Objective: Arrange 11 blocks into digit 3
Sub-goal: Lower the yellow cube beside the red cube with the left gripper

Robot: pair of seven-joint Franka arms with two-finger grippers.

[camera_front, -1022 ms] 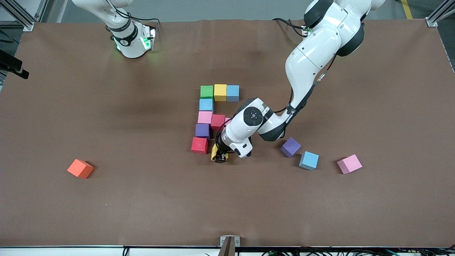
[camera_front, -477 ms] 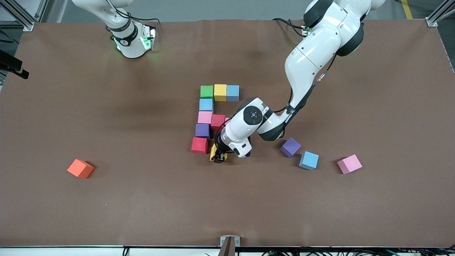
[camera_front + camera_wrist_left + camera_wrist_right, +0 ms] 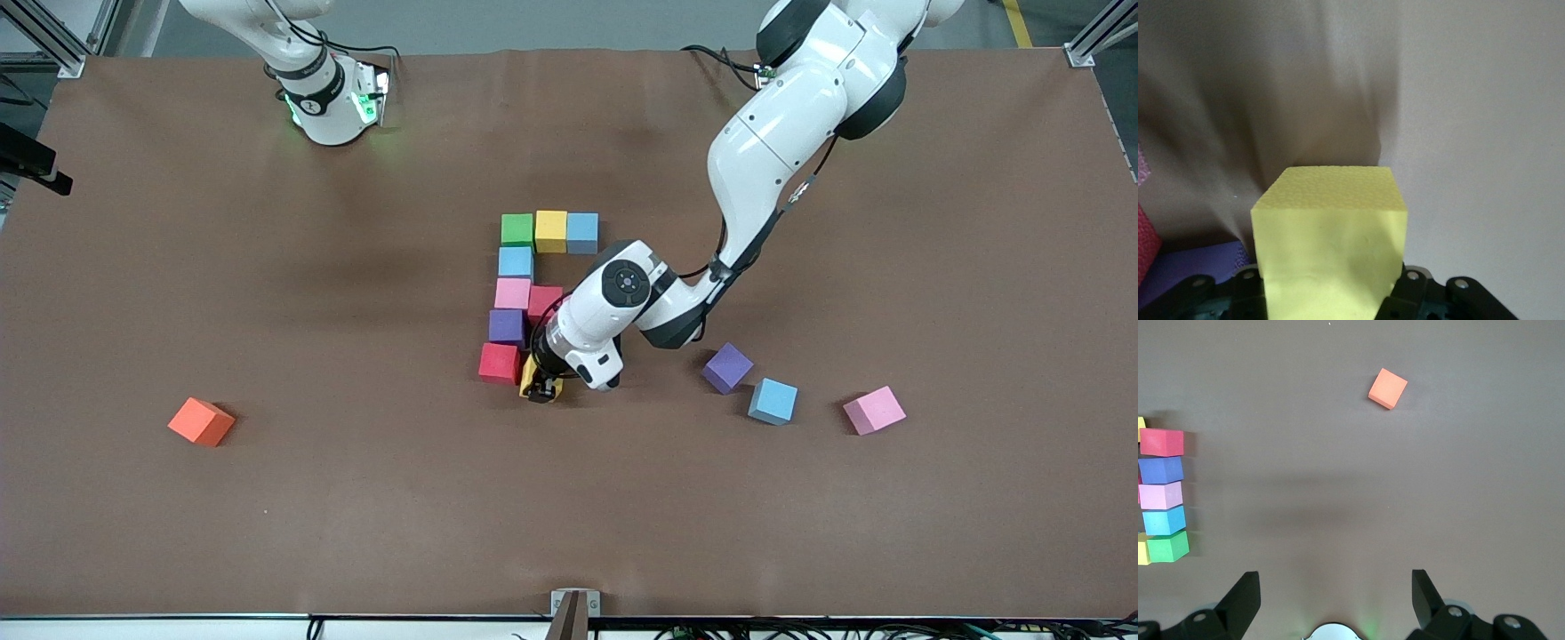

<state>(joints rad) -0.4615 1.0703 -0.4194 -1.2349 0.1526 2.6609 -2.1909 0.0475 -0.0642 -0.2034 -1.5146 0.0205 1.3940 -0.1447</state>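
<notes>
Jaws of the left gripper [image 3: 540,391] clamp a yellow cube [image 3: 1331,247] low beside the red cube [image 3: 500,363].
Right gripper [image 3: 1335,597] waits near its base, jaws spread wide.

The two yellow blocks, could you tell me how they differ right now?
One yellow block rests on the table in the middle of the figure's top bar, between green and light blue; the other yellow block is clamped in the left gripper beside the red block. Both share colour and size.
</notes>
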